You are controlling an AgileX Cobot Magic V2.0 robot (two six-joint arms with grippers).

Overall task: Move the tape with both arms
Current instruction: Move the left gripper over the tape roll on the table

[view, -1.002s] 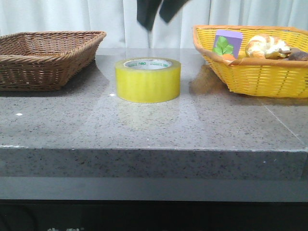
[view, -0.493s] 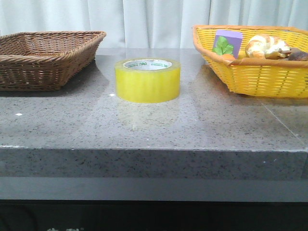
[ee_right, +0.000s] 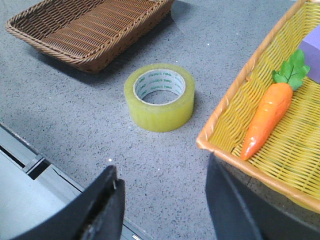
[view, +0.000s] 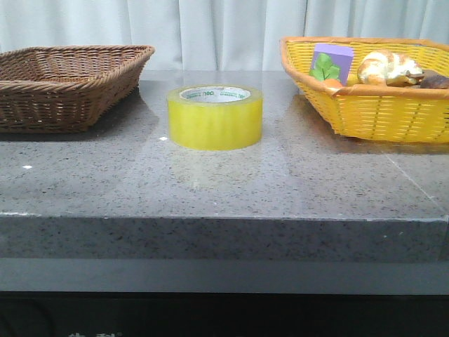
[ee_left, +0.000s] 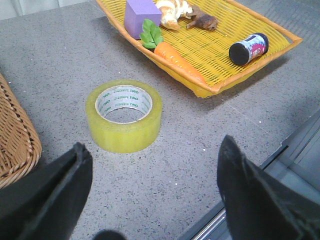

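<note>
The tape point(view: 215, 116) is a wide yellow roll lying flat on the grey stone table point(view: 224, 189), between two baskets. It also shows in the left wrist view, tape point(ee_left: 124, 115), and in the right wrist view, tape point(ee_right: 159, 97). My left gripper point(ee_left: 155, 152) is open and empty, hovering high above the table's near edge, well short of the roll. My right gripper point(ee_right: 162, 172) is open and empty too, raised above the table beside the yellow basket's rim. Neither arm appears in the front view.
A brown wicker basket point(view: 66, 81) stands at the back left. A yellow basket point(view: 372, 105) at the back right holds a purple block point(view: 332, 62), a toy carrot point(ee_right: 266, 116), a bread-like bun point(view: 387, 67) and a small can point(ee_left: 248, 48). The table's front edge point(view: 224, 219) is near.
A black gripper that hung at the top of the front view above the tape two seconds ago has gone up out of that view. The tape has not moved.
</note>
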